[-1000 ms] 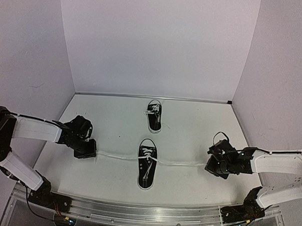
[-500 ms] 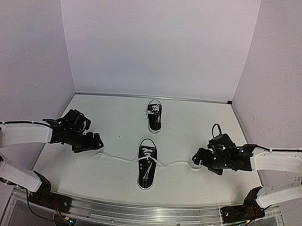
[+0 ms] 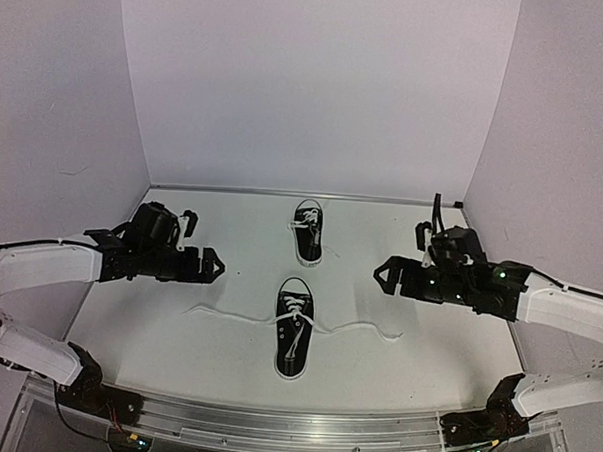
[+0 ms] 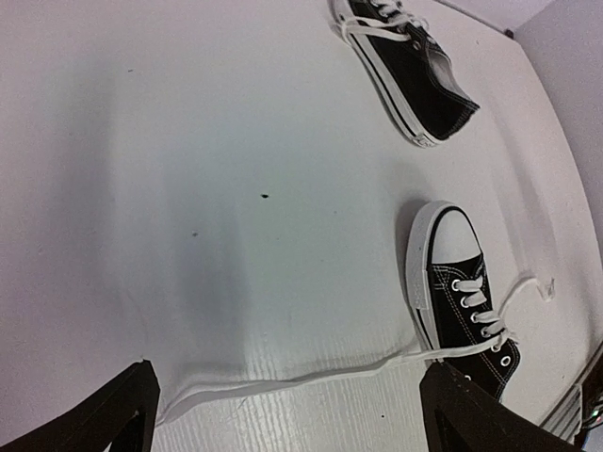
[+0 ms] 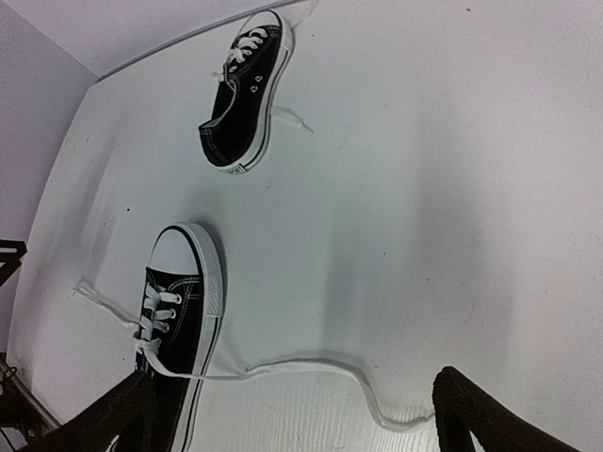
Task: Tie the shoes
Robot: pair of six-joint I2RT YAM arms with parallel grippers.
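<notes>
The left fingers (image 3: 208, 266) and right fingers (image 3: 387, 274) are wide open and hold nothing, so, with the near shoe (image 3: 293, 338) mid-surface (image 3: 216, 357) and its laces (image 3: 228, 314) slack on both sides, each should probably grip one lace near its end.

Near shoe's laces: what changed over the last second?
The left gripper and right gripper opened and let go of the lace ends, then moved toward the far wall and inward. The laces, taut before, now lie slack and wavy on the table. The near shoe and far shoe stayed put.
</notes>
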